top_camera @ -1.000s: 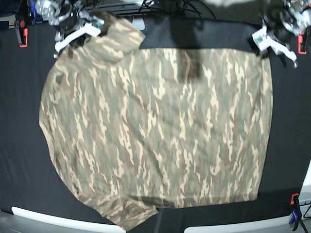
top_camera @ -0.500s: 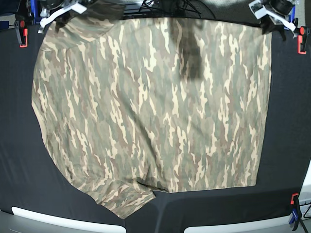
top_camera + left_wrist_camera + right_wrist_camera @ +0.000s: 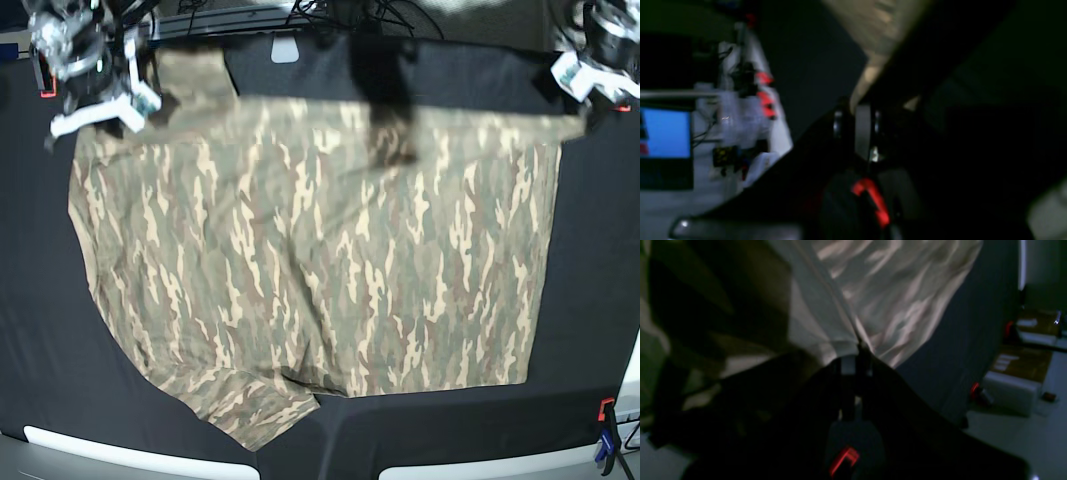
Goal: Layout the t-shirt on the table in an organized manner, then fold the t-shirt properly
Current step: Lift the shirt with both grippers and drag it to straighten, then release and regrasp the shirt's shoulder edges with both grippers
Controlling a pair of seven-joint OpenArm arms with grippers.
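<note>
Gripping the far corners of the soft camouflage-print t-shirt (image 3: 310, 260), both grippers—left (image 3: 585, 95), right (image 3: 125, 100)—stay clamped to tension it flat over the black-clothed table (image 3: 30, 300) (layout stage).

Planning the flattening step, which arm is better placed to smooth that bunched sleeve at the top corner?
Right. The right gripper sits beside the bunched sleeve of the camouflage cloth t-shirt; the left gripper is at the opposite, flatter corner.

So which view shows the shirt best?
The base view: the shirt lies spread on the table but for the raised edge in the grippers, outline and sleeves visible. The right wrist view shows only part of the shirt, near the right gripper; the left wrist view, a blurred strip by the left gripper.
</note>
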